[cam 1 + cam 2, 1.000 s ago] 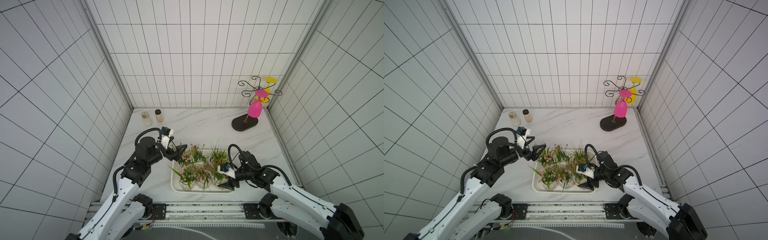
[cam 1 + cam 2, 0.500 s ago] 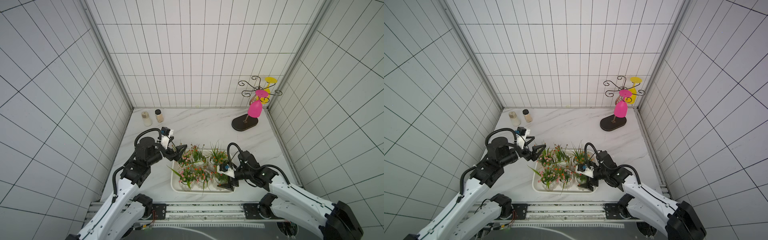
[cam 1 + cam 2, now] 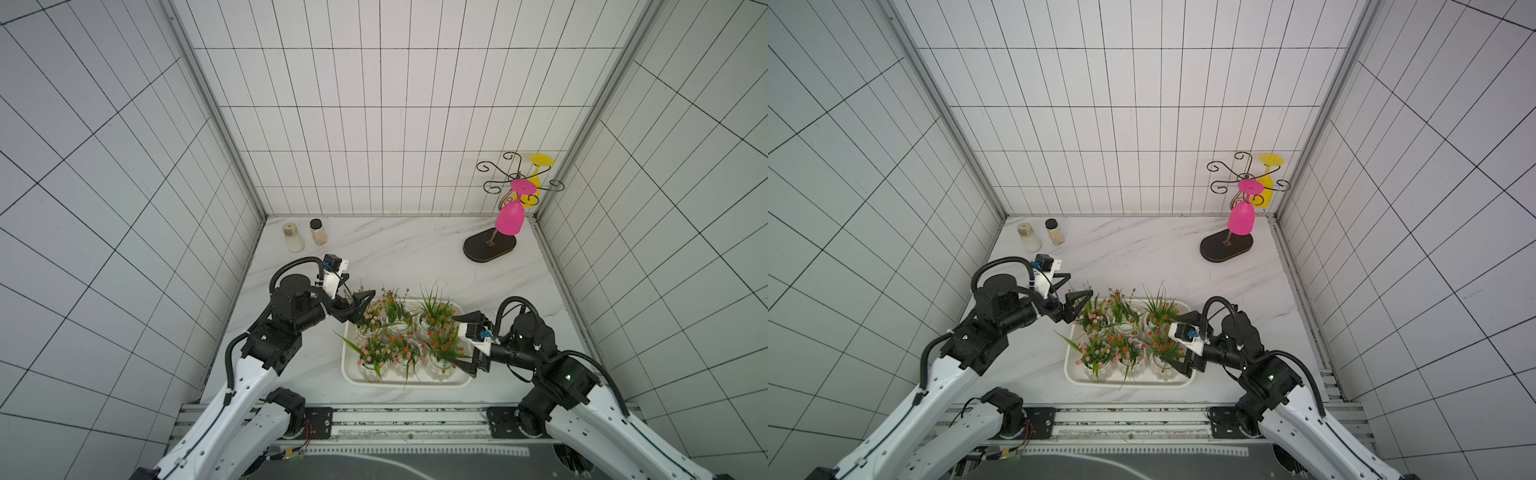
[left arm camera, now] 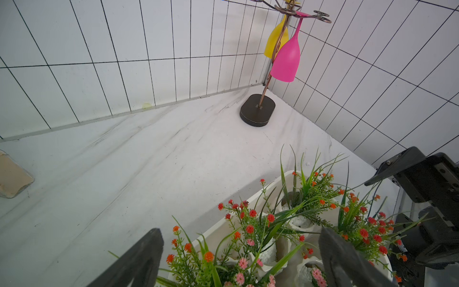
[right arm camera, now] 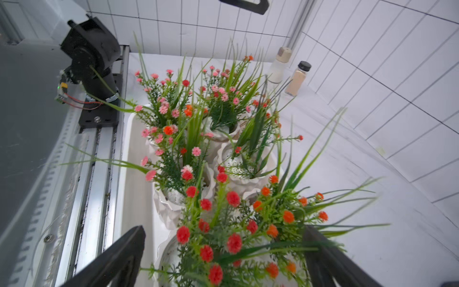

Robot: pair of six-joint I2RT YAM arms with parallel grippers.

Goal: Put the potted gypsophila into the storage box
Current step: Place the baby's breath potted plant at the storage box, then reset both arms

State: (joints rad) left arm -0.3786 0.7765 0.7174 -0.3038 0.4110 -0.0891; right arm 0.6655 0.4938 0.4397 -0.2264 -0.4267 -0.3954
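Observation:
Several potted gypsophila [image 3: 401, 336] stand packed together in the white storage box [image 3: 405, 384], also seen in the other top view [image 3: 1129, 384]. They are small white ribbed pots with green stems and pink or orange flowers. My left gripper [image 3: 358, 296] hovers open at the box's far left corner, over the flowers of the corner pot [image 4: 267, 251]. In the left wrist view the gripper [image 4: 241, 231] has nothing clamped. My right gripper [image 3: 453, 340] is open at the box's right side. Its fingers straddle the orange-flowered near right plant [image 5: 233, 243] without clamping it, as the right wrist view of the gripper [image 5: 223, 229] shows.
Two lidded seasoning jars [image 3: 293, 237] [image 3: 318, 232] stand at the back left by the wall. A dark oval rack base [image 3: 490, 248] at the back right carries a hanging pink glass [image 3: 509, 219] and a yellow one [image 3: 536, 183]. A metal rail [image 3: 395, 424] runs along the front edge.
My right gripper's jaws have spread wider around the near right plant. The left arm and the pots have not visibly moved.

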